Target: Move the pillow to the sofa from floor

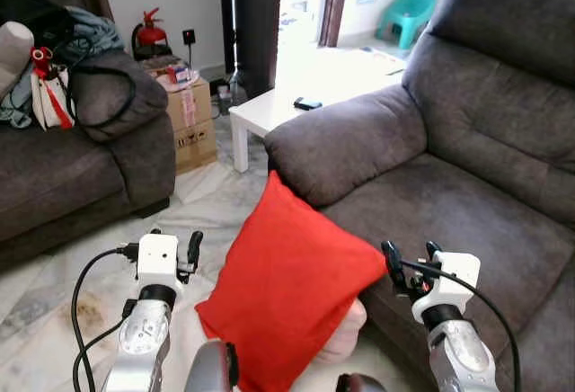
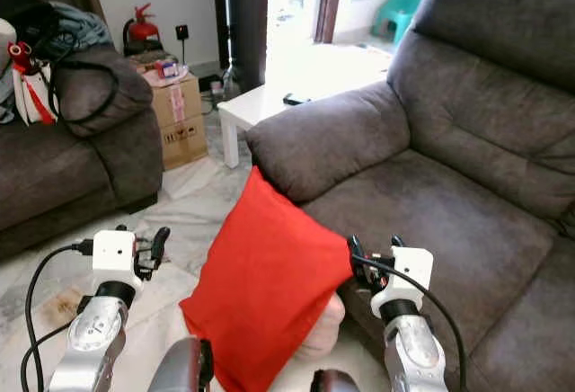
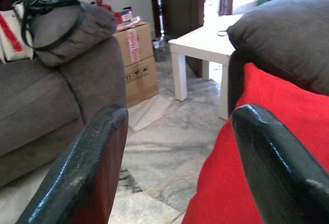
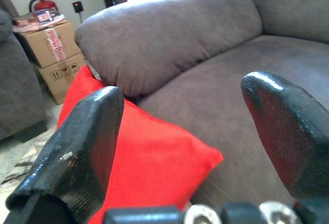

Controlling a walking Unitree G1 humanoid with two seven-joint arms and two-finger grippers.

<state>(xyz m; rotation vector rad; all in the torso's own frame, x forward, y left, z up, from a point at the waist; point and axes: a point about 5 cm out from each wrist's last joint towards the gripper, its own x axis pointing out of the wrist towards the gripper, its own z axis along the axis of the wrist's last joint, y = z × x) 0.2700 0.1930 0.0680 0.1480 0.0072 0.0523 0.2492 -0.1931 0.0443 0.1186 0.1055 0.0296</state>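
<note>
Left gripper [image 3: 175, 162] and right gripper [image 4: 185, 152] are held with fingers spread wide, nothing grasped, one on either side of the red pillow [image 1: 287, 293]. The pillow is propped upright on the floor [image 1: 216, 208], leaned against the grey sofa [image 1: 449, 185] front below its armrest.

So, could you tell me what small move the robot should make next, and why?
Probably bring both pincers inward onto the red pillow. It leans against the sofa front, between the left pincer and right pincer; both are open, and neither appears to touch it yet.
</note>
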